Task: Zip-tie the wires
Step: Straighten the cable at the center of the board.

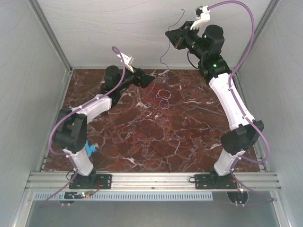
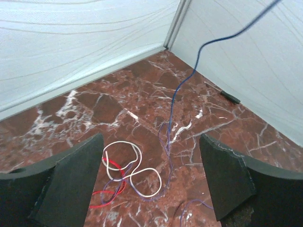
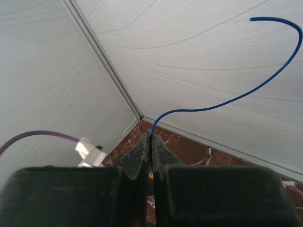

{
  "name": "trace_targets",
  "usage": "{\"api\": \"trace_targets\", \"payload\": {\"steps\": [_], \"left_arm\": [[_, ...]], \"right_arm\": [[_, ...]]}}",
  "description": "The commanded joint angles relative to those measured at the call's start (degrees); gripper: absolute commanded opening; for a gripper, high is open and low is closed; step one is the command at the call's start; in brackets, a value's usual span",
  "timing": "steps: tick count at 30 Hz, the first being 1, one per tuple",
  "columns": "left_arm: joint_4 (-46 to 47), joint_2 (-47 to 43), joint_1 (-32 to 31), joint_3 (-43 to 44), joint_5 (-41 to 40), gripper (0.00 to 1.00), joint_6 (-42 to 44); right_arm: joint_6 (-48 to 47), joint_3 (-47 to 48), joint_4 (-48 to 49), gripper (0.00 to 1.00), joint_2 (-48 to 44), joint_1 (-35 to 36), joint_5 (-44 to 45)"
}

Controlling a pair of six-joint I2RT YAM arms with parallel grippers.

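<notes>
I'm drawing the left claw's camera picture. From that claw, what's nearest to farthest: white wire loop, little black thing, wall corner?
1. The white wire loop, between the left claw's fingers.
2. The little black thing, by the right wall.
3. The wall corner, far back.

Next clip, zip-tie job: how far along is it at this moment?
Done: nothing yet; the wires lie in loose loops on the table, with no tie visible around them. In hand: the right gripper is shut on a blue strand, held high so it trails down to the pile, while the left gripper hovers open over the white and red loops. Remaining: gathering the strands and the tying itself.
</notes>
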Motion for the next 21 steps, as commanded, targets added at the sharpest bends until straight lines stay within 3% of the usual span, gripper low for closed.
{"api": "trace_targets", "payload": {"steps": [1,10,17,21], "left_arm": [[3.6,6.5,-0.3,8.3,6.7,0.82,-4.8],[2.6,17.5,-1.9,20.0,11.1,0.86,-3.8],[4.0,24.8,-2.9,25.6,12.5,0.72,-5.2],[6.4,27.5,-4.1,26.5,14.9,0.69,-6.0]], "right_arm": [[1.3,0.2,3.1,0.0,-2.2,-0.9,-1.6],[4.4,0.0,4.9,0.0,-1.4,-1.7,-4.3],[5.5,0.0,5.4,0.0,-1.8,-1.9,-5.3],[5.6,0.2,5.6,0.0,-2.2,-2.2,-5.4]]}}
